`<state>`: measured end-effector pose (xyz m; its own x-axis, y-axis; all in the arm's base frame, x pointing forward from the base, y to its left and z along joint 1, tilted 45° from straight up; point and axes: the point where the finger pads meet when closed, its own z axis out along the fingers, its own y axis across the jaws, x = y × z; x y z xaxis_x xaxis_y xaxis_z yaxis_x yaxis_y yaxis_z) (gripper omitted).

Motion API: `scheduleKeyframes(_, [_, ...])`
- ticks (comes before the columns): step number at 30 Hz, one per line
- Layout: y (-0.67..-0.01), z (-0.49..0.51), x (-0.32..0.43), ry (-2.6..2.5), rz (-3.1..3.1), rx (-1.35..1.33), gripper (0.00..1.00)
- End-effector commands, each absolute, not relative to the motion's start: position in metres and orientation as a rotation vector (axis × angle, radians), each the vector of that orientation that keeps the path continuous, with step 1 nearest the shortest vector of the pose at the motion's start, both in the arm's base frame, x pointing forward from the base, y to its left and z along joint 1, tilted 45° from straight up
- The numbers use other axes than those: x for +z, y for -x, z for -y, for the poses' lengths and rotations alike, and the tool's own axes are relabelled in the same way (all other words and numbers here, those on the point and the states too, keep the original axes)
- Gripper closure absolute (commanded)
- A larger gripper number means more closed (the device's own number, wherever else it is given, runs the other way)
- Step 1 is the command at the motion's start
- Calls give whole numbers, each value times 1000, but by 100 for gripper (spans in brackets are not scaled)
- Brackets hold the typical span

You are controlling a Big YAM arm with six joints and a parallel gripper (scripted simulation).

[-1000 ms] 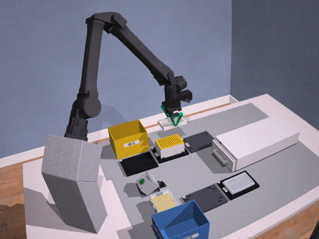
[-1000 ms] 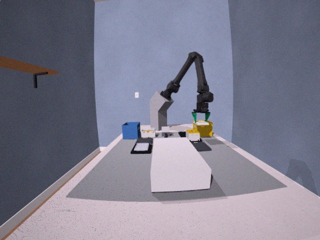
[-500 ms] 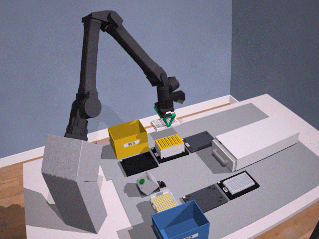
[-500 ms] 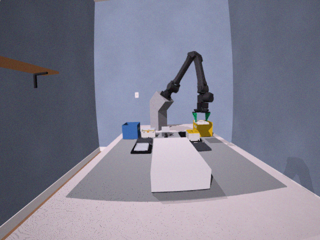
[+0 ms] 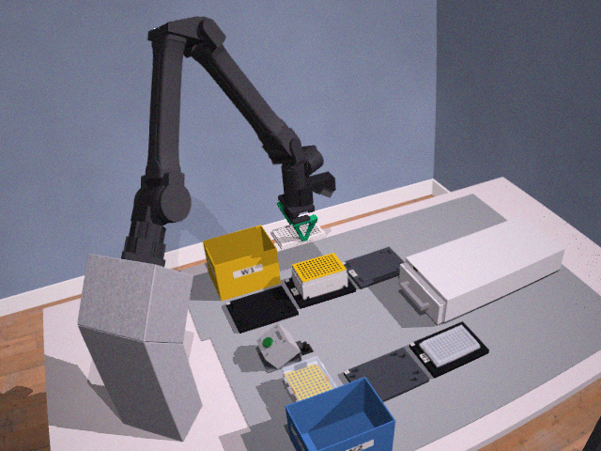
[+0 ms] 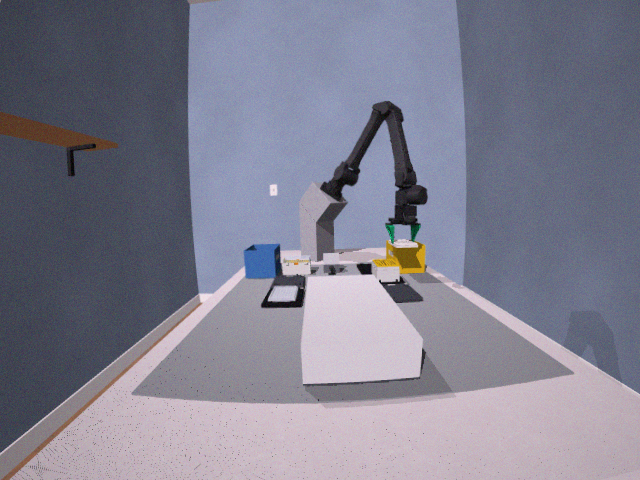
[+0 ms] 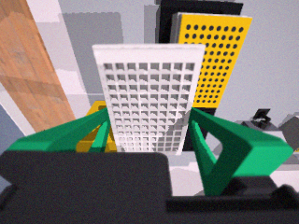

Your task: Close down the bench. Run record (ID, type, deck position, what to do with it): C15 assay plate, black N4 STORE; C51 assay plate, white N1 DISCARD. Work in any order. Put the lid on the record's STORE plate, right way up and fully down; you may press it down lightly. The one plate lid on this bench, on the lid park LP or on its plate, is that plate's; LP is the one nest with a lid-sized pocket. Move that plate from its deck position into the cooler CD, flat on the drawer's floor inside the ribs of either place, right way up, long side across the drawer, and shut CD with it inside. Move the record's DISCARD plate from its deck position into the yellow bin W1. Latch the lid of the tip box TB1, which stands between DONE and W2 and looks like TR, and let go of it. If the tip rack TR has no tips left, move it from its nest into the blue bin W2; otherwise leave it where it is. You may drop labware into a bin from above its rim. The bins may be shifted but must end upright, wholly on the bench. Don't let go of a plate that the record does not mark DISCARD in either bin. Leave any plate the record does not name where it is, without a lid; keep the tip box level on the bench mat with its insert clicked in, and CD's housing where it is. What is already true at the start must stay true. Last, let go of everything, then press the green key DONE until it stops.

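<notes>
My gripper [image 5: 300,226] is shut on the white assay plate [image 5: 297,234] and holds it flat in the air, gripped by its long sides. In the wrist view the plate [image 7: 149,98] sits between the green fingers. It hangs by the far right corner of the yellow bin W1 [image 5: 241,262], above rim height, and also over the bin in the exterior view [image 6: 405,256]. The tip rack TR [image 5: 320,273] with its yellow top stands just in front of it. The cooler CD [image 5: 480,269] is shut. A pale gridded plate or lid [image 5: 449,345] lies on a black nest at the front right.
An empty dark nest [image 5: 374,266] lies between TR and CD, a black one [image 5: 262,308] in front of W1, and a grey one [image 5: 388,372] near the front. The green key DONE [image 5: 267,342], tip box TB1 [image 5: 306,381] and blue bin W2 [image 5: 342,419] stand at the front. A tall grey box [image 5: 140,339] is at the left.
</notes>
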<state>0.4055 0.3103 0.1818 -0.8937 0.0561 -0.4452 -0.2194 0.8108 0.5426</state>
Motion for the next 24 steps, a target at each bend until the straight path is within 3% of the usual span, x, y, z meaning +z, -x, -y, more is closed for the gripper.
scheduleKeyframes(1, [-396,-317,195,122,-2509,869,100])
scheduleKeyframes(24, [-350,-335,175,117,-2527,865,100])
